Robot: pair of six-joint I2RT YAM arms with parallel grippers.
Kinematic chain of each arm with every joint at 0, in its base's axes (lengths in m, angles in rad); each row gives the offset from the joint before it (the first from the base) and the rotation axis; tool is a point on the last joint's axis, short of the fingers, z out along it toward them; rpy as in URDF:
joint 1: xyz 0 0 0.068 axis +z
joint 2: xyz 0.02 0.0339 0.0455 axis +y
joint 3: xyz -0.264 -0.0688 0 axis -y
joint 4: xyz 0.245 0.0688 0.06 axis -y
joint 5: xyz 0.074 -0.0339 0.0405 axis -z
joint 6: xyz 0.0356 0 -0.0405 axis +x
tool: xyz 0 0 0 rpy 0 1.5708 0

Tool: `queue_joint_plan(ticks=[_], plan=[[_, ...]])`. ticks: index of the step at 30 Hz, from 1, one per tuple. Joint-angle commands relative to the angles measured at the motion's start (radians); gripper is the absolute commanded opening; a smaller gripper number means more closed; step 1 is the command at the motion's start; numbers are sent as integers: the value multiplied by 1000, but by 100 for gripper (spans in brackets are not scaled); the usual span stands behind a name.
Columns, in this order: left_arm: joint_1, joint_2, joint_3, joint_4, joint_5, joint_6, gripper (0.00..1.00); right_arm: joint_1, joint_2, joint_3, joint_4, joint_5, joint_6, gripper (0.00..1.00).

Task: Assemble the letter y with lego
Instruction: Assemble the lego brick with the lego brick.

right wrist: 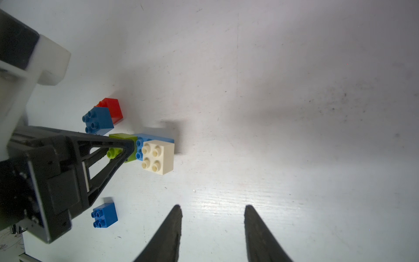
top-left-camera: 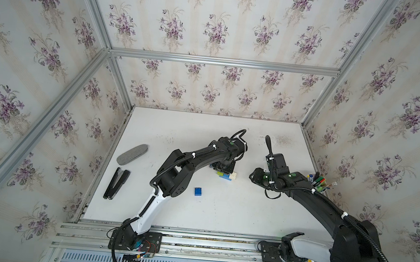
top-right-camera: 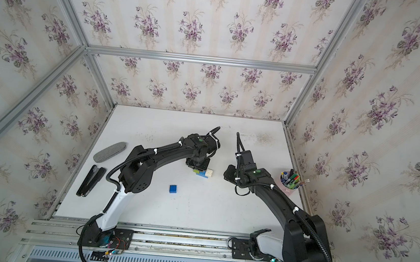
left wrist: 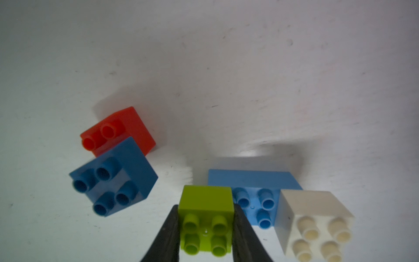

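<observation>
A: What lies closest to the arms' bases?

B: A loose dark blue brick (top-left-camera: 198,191), alone on the white tabletop (top-left-camera: 234,214), studs up and well apart from the other lego. Off to the left, at about the same depth, a black stapler (top-left-camera: 116,184) lies opened out.

A: And past that?

B: The light blue brick (left wrist: 251,181), the long one, lies flat on the tabletop. A cream-white brick (left wrist: 315,224) sits on one end. The lime green brick (left wrist: 206,221) is over the other end, and a few light blue studs show bare between the two.

A: Is the green one pressed home?

B: I cannot tell. The left hand (left wrist: 206,207) is clamped on it, one finger against each side.

A: And the right hand?

B: The right hand (right wrist: 213,207) hangs above bare tabletop just to the right of that group. Its fingers are spread with nothing between them. Further right, by the wall, stands a cup of pens (top-left-camera: 318,185).

A: Farther back?

B: A second dark blue brick (left wrist: 113,179) sits half over the red brick (left wrist: 131,127), leaving two red studs uncovered. That pair is near the green brick but not touching it. In both top views the left wrist hides most of it. A grey oval pad (top-left-camera: 132,154) lies at the far left.
</observation>
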Motion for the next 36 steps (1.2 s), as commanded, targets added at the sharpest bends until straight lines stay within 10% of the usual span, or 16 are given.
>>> queue_joint_plan(ticks=[1,14,36], plan=[[-10,31,2,-38,117,-2,3,0,5,2,9,9,8,47],[-11,-32,48,-63,107,14,53,0,10,8,23,3,14,47],[-11,-489,-452,-34,-32,-84,60,87,29,78,118,-305,-224,46]])
